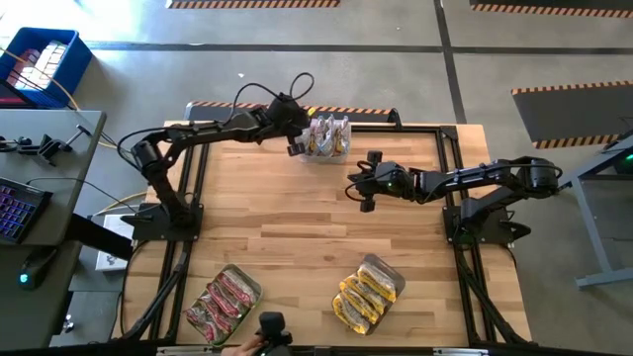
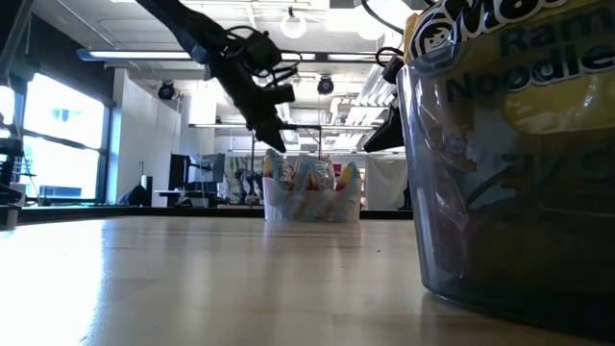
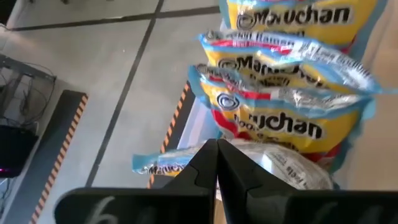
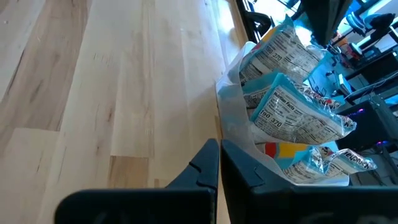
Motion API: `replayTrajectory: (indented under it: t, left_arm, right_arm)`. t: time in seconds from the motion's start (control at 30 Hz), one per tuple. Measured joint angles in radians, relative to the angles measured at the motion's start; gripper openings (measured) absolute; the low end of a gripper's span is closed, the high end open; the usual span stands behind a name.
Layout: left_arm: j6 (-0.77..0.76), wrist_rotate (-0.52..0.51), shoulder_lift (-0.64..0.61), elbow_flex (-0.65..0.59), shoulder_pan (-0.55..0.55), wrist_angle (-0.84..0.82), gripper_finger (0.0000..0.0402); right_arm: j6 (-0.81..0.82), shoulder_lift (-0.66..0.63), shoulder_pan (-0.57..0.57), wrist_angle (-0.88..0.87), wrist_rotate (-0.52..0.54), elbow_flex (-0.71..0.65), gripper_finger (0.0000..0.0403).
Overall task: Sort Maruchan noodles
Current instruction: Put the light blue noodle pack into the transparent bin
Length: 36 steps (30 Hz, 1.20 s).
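We're seeing the left hand (image 1: 296, 148) hanging w/ its two dark fingers (image 3: 208, 168) pressed together, nothing between them, just beside the left edge of the clear plastic rectangular tub (image 1: 327, 150) at the far edge of the pale wooden-plank counter (image 1: 297, 222). That tub is holding a bunch of crinkly Maruchan noodle packets (image 1: 328, 134) standing on edge; in the left wrist view we're reading yellow-and-red printed fronts w/ blue trim (image 3: 283, 118), and one packet is lying flatter near the fingertips, its silver back showing.

The right hand (image 1: 358, 191) is hovering over bare counter, a bit nearer us and to the right of that same tub, fingers (image 4: 214, 165) also closed together and carrying nothing. Its wrist view is showing the tub wall (image 4: 233, 121) close ahead, w/ packet backs in blue and white.

Further out, at the near edge of the counter, we're seeing two more clear tubs: one at near left (image 1: 224, 304) filled w/ pink-red packets, one at near right (image 1: 368, 295) filled w/ yellow-orange packets. In the low view the yellow tub (image 2: 509, 163) is filling the right side, and the far tub (image 2: 312, 197) is sitting mid-picture w/ the left arm above it.

Beyond the counter at far left, a blue plastic crate (image 1: 42, 65) is sitting on the floor.
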Motion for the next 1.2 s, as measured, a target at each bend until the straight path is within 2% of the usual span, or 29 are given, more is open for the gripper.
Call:
replayTrajectory:
  t: [0.27, 0.53, 0.83, 1.2]
  left_arm:
    - [-0.036, 0.032, 0.031, 0.000, 0.025, 0.014, 0.0000]
    - [-0.036, 0.044, 0.087, 0.000, 0.022, 0.015, 0.0000]
    - [-0.026, 0.057, -0.035, 0.000, -0.026, -0.032, 0.0000]
    - [-0.019, -0.016, 0.033, 0.000, -0.056, -0.068, 0.0000]
  right_arm:
    - [0.020, 0.000, 0.000, 0.005, -0.046, 0.000, 0.0000]
    - [0.048, 0.000, 0.000, 0.005, -0.045, 0.000, 0.0000]
    - [0.048, 0.000, 0.000, 0.005, -0.045, 0.000, 0.0000]
    - [0.052, 0.000, 0.000, 0.006, -0.045, 0.000, 0.0000]
